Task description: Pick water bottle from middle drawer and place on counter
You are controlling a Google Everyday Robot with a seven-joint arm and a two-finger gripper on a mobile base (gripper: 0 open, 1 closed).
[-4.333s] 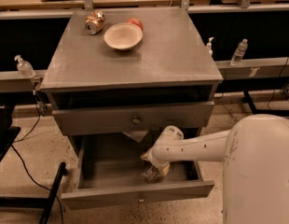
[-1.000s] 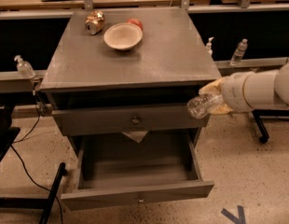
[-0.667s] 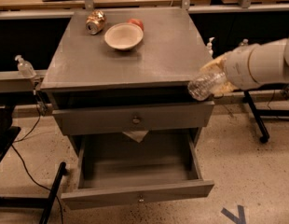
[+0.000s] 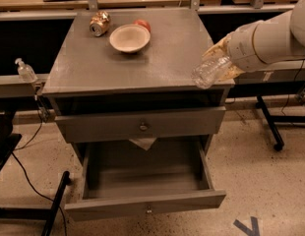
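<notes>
My gripper (image 4: 222, 59) is at the counter's right front corner, shut on the water bottle (image 4: 207, 73). The clear ribbed bottle is tilted, its free end pointing down-left, just over the counter's edge. The white arm reaches in from the right. The counter (image 4: 157, 63) is the grey top of the cabinet. The middle drawer (image 4: 147, 178) is pulled wide open below, and nothing shows inside it. Its plain front (image 4: 108, 211) has a tiny knob.
A beige bowl (image 4: 129, 37), a crushed can (image 4: 99, 23) and a red object (image 4: 142, 24) sit at the counter's back left. The shut drawer front (image 4: 93, 127) is above the open one. A pump dispenser (image 4: 25, 71) stands at left. A chair base (image 4: 270, 127) is at right.
The gripper lifted the bottle out of the open drawer. Over the last second it rose further, up to counter height at the right front corner.
</notes>
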